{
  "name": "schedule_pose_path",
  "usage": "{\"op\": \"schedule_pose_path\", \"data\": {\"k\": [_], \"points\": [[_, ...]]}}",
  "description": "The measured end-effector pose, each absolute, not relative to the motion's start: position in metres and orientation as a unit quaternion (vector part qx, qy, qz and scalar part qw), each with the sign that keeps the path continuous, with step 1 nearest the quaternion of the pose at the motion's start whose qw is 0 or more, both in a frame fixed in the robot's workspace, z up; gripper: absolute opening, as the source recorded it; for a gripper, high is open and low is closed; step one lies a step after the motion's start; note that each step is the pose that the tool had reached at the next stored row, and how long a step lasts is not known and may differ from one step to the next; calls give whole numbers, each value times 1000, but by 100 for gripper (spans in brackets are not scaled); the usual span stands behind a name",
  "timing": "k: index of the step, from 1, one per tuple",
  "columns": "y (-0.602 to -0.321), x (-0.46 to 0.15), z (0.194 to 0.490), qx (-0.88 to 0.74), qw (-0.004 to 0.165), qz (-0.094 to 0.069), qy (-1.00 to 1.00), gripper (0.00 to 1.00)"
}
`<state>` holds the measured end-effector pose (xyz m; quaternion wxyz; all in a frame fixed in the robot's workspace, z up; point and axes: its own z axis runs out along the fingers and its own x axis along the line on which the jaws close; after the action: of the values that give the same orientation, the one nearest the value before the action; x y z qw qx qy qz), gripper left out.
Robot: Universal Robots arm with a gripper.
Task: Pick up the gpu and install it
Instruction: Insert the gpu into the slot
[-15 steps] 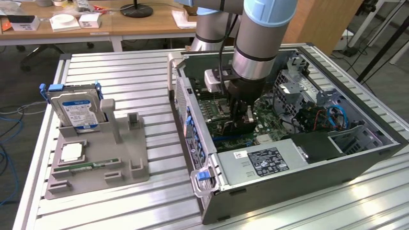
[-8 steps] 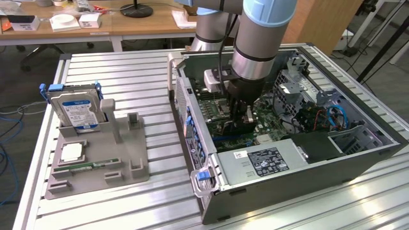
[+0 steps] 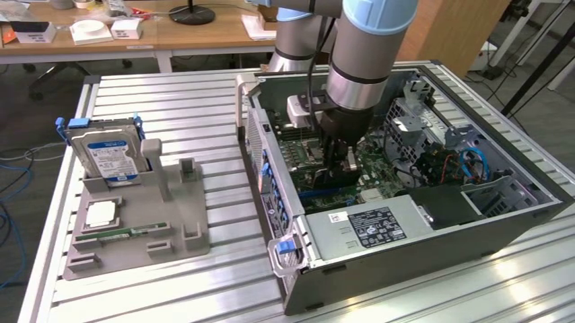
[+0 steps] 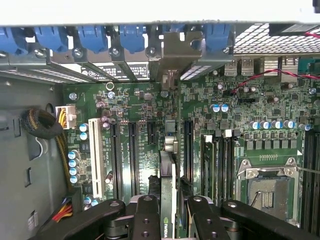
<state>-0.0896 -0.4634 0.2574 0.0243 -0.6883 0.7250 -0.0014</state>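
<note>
occluded | gpu [image 4: 167,200] lower edge (behind tool [image 4: 170,220]) | slot contact unclear

Grey arm [image 3: 359,64], light-blue joint, black end effector [image 3: 337,158]

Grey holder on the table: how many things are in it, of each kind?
Hard drive: 1
Memory stick: 1
Pale square piece: 1
Total: 3
</note>
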Motion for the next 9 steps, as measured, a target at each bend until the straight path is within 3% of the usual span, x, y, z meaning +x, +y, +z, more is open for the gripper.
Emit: {"op": "schedule_pose_path", "data": {"k": [9], "points": [[-462,-90,251,-689,26,-2,724,26]]}}
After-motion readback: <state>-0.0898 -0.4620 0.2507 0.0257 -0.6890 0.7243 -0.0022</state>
